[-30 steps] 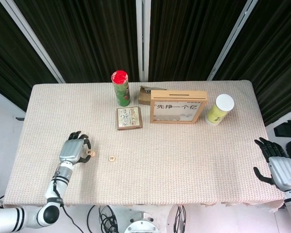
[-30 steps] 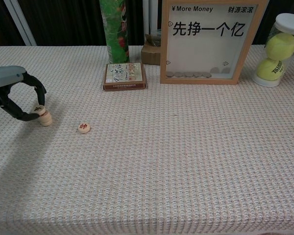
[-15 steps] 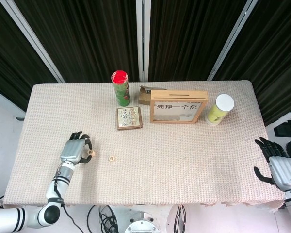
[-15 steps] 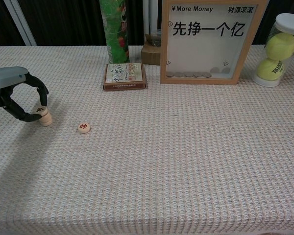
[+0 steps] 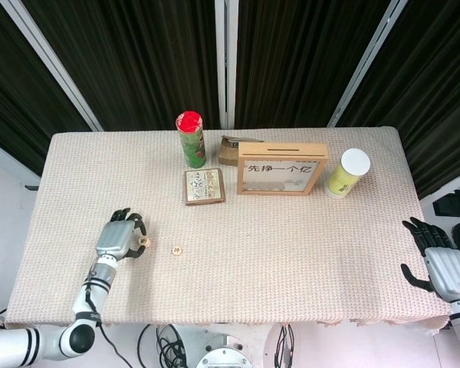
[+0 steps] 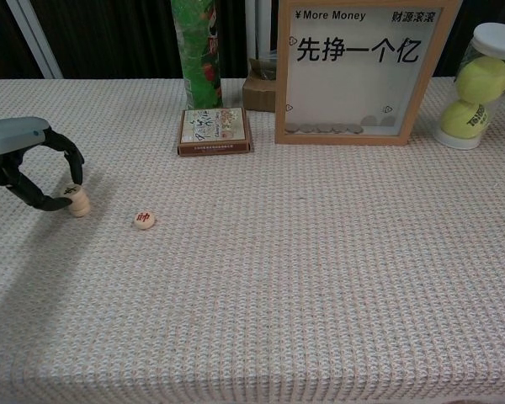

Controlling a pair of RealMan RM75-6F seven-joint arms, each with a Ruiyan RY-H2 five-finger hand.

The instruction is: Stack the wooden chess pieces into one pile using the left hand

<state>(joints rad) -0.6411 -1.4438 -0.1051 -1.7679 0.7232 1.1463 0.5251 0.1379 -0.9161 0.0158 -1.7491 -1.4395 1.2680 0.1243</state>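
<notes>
- Stacking is the step in hand: the left hand (image 6: pixel 21 160) sits at the far left of the counter (image 6: pixel 320 278), its fingers (image 6: pixel 74 168) curled narrowly round the top piece of a small pile (image 6: pixel 77 202) of wooden chess pieces. Whether it is pinching that piece or only touching it, I cannot tell.
- Pile, by my reading, is three pieces high; the top one looks slightly tilted, so it may not yet be seated square.
- Loose piece (image 6: pixel 144 219) lies flat just right of the pile, red character face up, apart from it. Judging by this, the task is partly done.
- Next move calls for letting go without nudging the pile, then reaching right of it for the loose piece and setting it on top; a knock could topple the pile.
- Green tube (image 6: pixel 195 46) with a red lid stands behind and right of the pile; its print is unreadable.
- Small box (image 6: pixel 215 130) lies flat at the tube's foot, writing too small to read.
- Frame (image 6: pixel 360 67), a wooden coin bank further right, reads "¥More Money" and "先挣一个亿", with smaller characters at top right; coins lie along its bottom.
- Ball tube (image 6: pixel 480 84), furthest right of the pile, holds yellow tennis balls; its lettering is unclear.
- Right hand (image 5: pixel 437 257) rests beyond the counter's right edge, fingers spread, holding nothing.
</notes>
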